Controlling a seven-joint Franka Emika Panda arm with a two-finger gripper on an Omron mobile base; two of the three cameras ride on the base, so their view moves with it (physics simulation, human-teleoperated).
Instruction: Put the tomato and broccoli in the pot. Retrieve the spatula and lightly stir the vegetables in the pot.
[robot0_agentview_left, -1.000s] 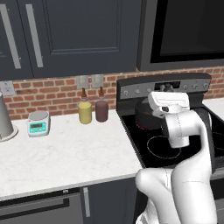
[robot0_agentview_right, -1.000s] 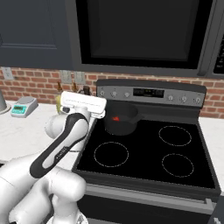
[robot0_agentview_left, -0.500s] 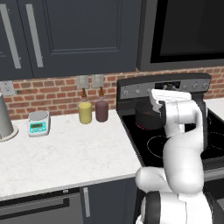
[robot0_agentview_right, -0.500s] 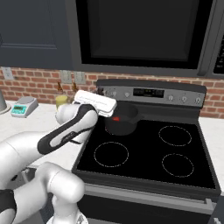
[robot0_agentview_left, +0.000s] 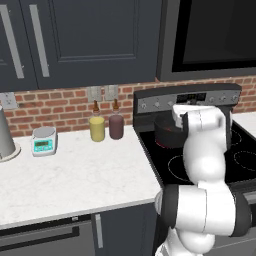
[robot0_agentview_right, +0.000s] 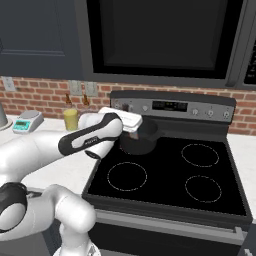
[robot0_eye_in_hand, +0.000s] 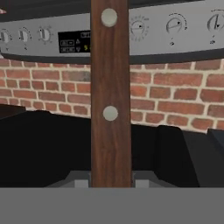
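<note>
The pot (robot0_agentview_right: 139, 141) was seen at centre frame in the right base view, on the stove (robot0_agentview_right: 200, 175), partly hidden behind the arm. The spatula (robot0_eye_in_hand: 110, 96) was held with its brown handle running straight up the middle of the hand view, pinched between the gripper (robot0_eye_in_hand: 110, 183) tips. A yellow jar (robot0_agentview_left: 97, 128) and maroon jar (robot0_agentview_left: 116, 126) stood left of centre in the left base view.

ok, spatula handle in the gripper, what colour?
Dark brown wood grain with two pale round rivets; the spatula handle shows best in the hand view.
</note>
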